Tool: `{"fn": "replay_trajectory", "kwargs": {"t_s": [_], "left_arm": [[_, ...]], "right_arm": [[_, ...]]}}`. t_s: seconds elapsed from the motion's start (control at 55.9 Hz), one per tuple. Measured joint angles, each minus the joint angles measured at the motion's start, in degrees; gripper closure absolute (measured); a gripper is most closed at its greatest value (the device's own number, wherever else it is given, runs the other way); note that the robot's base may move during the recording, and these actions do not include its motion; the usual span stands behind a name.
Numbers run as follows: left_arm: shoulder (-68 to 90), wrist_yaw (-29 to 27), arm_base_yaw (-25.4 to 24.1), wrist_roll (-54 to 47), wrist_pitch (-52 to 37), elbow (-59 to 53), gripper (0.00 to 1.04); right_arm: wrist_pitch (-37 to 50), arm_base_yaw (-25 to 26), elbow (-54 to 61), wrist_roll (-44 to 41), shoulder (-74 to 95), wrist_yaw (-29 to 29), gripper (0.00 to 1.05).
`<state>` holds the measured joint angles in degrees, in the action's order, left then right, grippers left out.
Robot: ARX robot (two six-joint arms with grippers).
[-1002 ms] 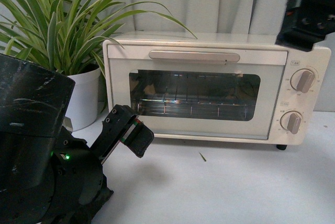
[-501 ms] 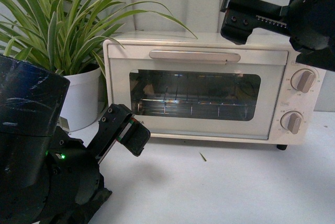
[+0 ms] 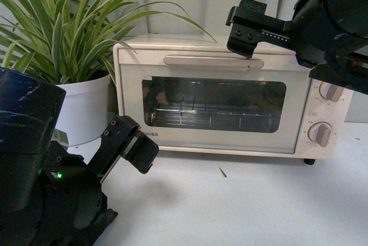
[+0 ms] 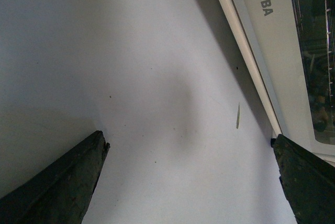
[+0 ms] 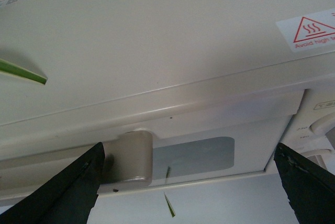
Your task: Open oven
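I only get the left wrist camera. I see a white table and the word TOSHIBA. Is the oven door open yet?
Observer: No. In the front view the oven door is shut, with its bar handle across the top.
Operator: Where's the other arm?
Observer: The right gripper is up at the handle's right end. It is open and holds nothing.
Operator: What's beside the oven?
Observer: A leafy green plant in a white pot stands to its left.

"oshiba" on oven (image 4: pixel 285 46), "avoid high" sticker (image 5: pixel 313 31)
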<state>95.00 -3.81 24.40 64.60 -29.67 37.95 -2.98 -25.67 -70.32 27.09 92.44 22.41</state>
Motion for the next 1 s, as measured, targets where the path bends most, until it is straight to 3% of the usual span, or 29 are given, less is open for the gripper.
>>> {"fn": "replay_trajectory", "kwargs": {"t_s": [0.394,1.002], "left_arm": [[-0.04,-0.04,0.13,0.07,0.02,-0.02,0.07],[-0.59,-0.07,-0.28,0.22,0.07,-0.57,0.07]], "right_arm": [[-7.69,-1.01,-3.72,-1.18,1.31,-2.56,0.09],[4.20,-3.96,18.88,-6.45,-9.88,-9.81,0.09]]}}
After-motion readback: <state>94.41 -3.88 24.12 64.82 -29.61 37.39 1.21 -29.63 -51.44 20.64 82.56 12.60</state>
